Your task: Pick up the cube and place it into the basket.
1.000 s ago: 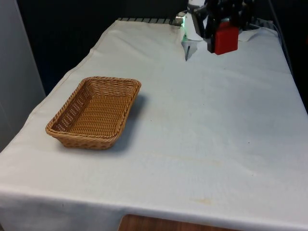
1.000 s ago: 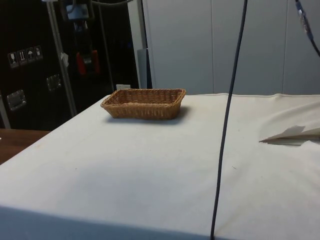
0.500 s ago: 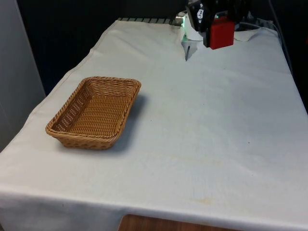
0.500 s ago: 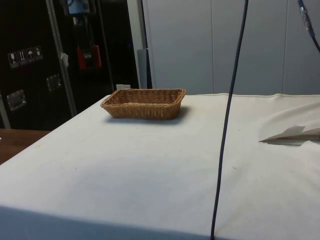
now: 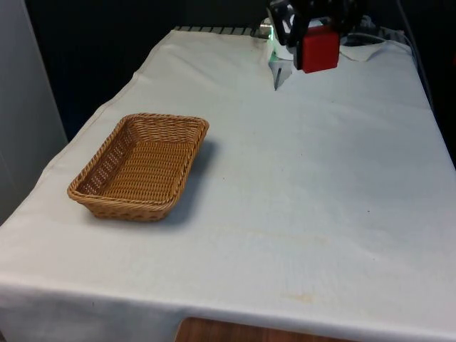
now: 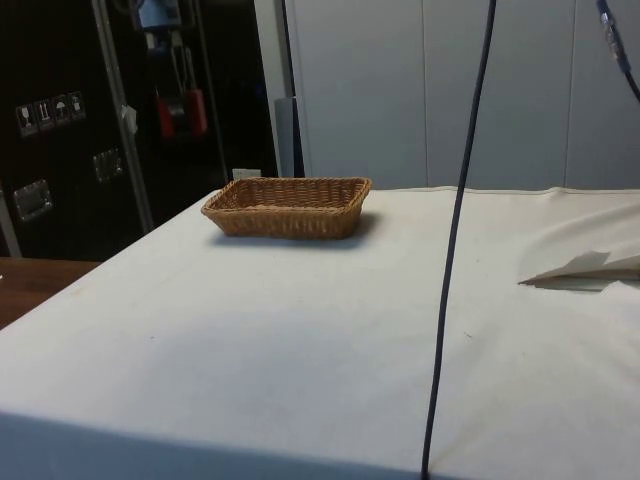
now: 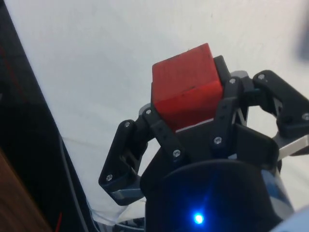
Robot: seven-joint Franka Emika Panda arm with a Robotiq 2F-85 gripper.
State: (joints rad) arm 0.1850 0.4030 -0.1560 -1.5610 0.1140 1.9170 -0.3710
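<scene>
Your black two-finger end effector (image 5: 317, 32) grips the red wooden cube (image 5: 318, 50) high above the tabletop's (image 5: 299, 178) far end. The oblong woven wicker basket (image 5: 140, 166) lies well apart, toward the front view's left and nearer that camera.

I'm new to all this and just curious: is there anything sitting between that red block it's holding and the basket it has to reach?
Nothing visible does. The gripper holds the red cube above the table's far end, and only bare white cloth lies between it and the wicker basket.
</scene>
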